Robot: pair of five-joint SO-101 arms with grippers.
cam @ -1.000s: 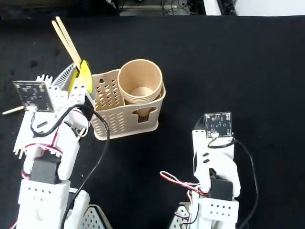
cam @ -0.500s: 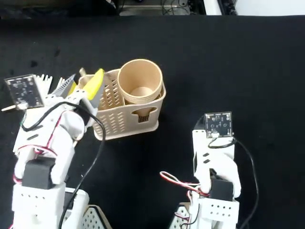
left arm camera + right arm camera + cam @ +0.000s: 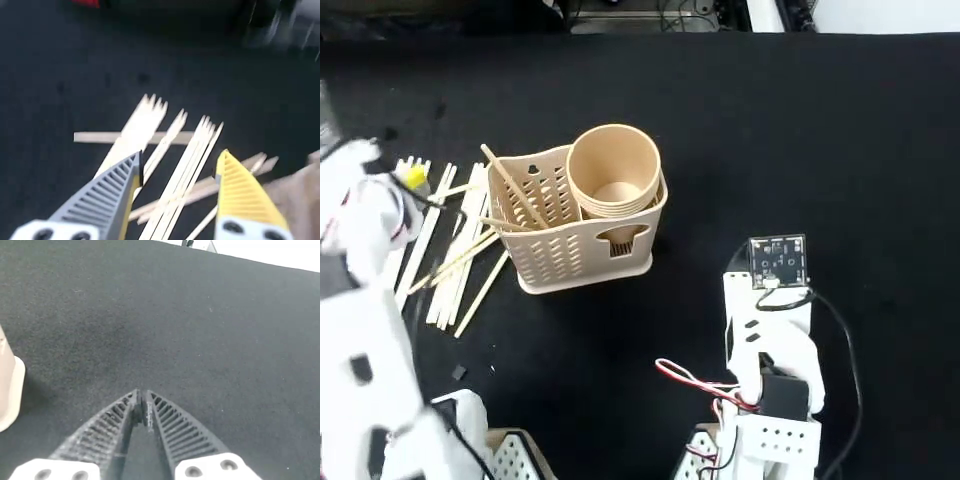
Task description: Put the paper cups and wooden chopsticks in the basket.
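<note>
Here, your left gripper (image 3: pixel 180 154) was spread and empty above the loose chopsticks (image 3: pixel 448 262) lying just beside the basket (image 3: pixel 582 262). The cups (image 3: pixel 614 190) and some sticks (image 3: pixel 510 187) sat inside it. The step likely required you to lower squarely over one small bundle and close across its middle. Your right gripper (image 3: pixel 142 396) was pressed together, apart from the basket.

A beige slotted basket (image 3: pixel 582 258) is standing upright, holding a stack of tan paper cups (image 3: pixel 613 172) that is sitting mouth-up in its right compartment. Two wooden chopsticks (image 3: pixel 510 183) are leaning tilted in its left compartment, while the loose chopsticks (image 3: pixel 465 240) are lying scattered and crossing one another just beside the basket's left wall.
</note>
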